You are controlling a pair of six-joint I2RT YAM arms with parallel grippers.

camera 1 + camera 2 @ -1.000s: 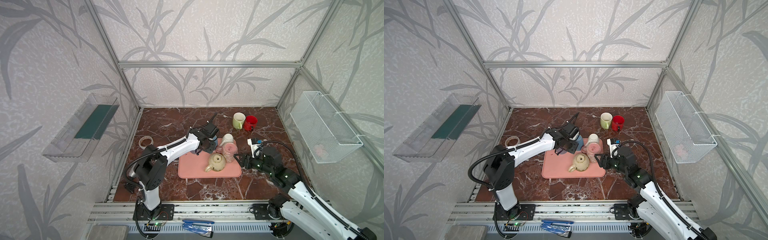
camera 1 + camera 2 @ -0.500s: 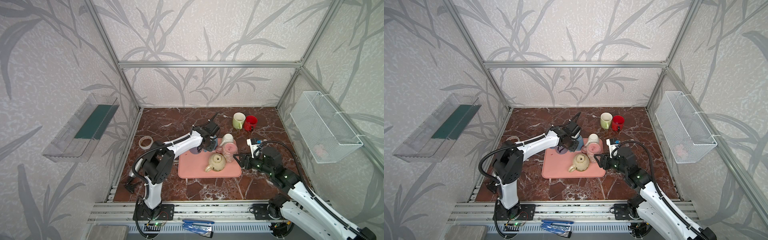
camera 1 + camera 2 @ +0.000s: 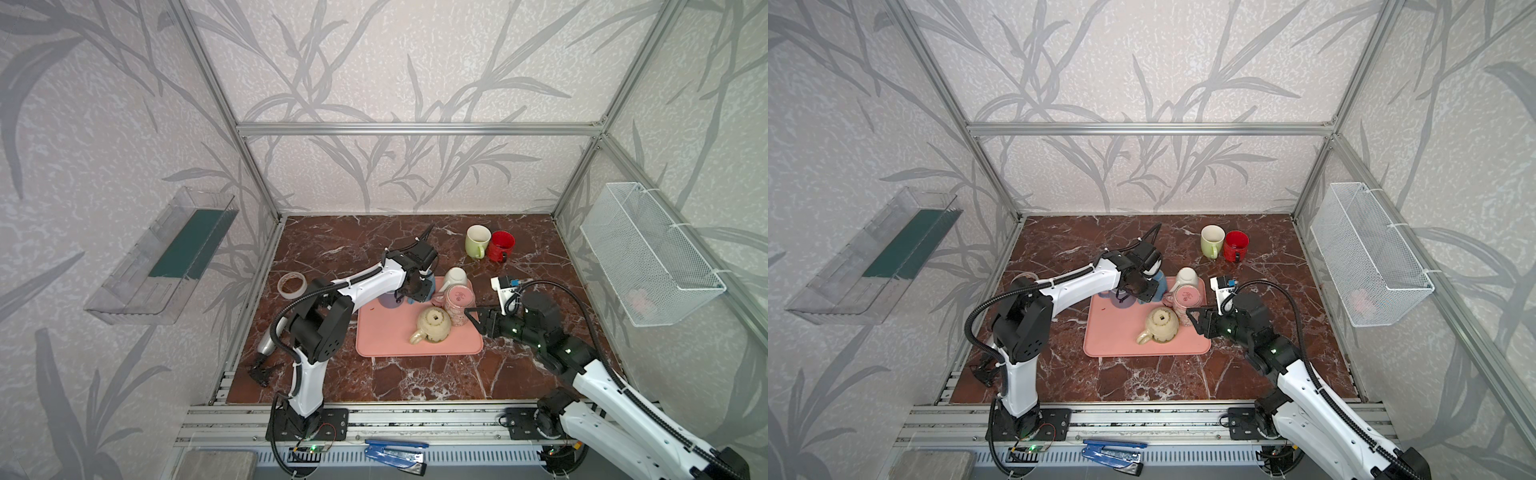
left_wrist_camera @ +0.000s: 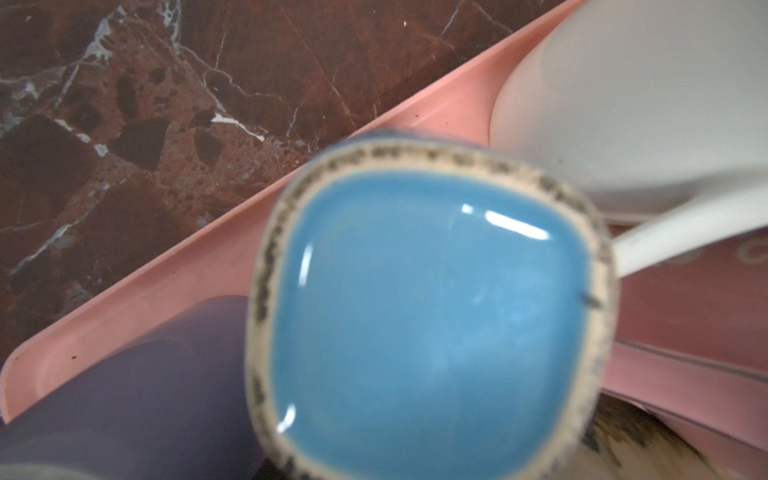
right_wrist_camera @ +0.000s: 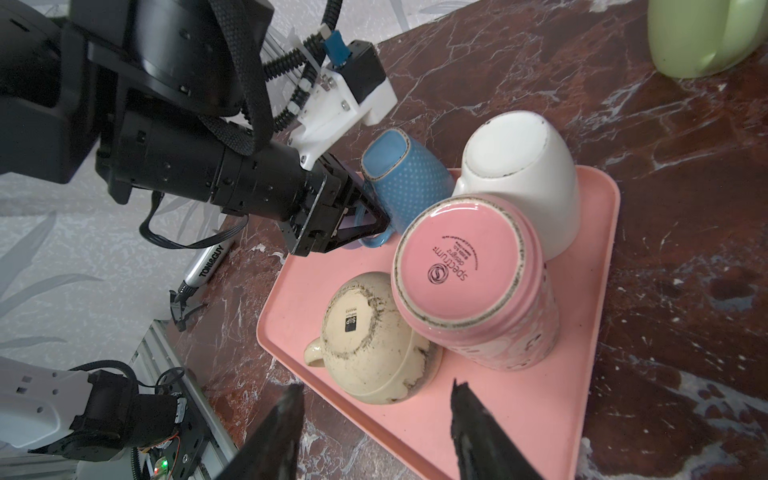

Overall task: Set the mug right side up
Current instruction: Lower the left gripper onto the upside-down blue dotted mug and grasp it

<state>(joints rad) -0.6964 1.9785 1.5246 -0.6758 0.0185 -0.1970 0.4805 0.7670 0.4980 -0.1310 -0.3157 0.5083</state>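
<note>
Several mugs stand upside down on the pink tray (image 3: pixel 386 340) (image 5: pixel 519 415). The blue mug (image 3: pixel 431 286) (image 3: pixel 1162 284) (image 5: pixel 407 183) stands at the tray's back edge, base up, and that base fills the left wrist view (image 4: pixel 432 316). My left gripper (image 3: pixel 417 293) (image 3: pixel 1148 291) (image 5: pixel 376 220) reaches in from the side, its fingers closing around the blue mug's handle. Beside it stand a white mug (image 5: pixel 519 166), a pink mug (image 5: pixel 457 266), a cream mug (image 5: pixel 365 332) and a purple mug (image 3: pixel 388 301). My right gripper (image 5: pixel 376 386) (image 3: pixel 473 318) hovers open and empty at the tray's right edge, near the pink mug.
A green mug (image 3: pixel 477 241) and a red mug (image 3: pixel 501 245) stand upright at the back right. A tape roll (image 3: pixel 292 284) lies left of the tray. A white device (image 3: pixel 505 286) sits in front of the roll. A wire basket (image 3: pixel 648 257) hangs on the right wall.
My left gripper's jaws have narrowed around the blue mug's handle, and the left arm's elbow has shifted. The right arm has hardly moved.
</note>
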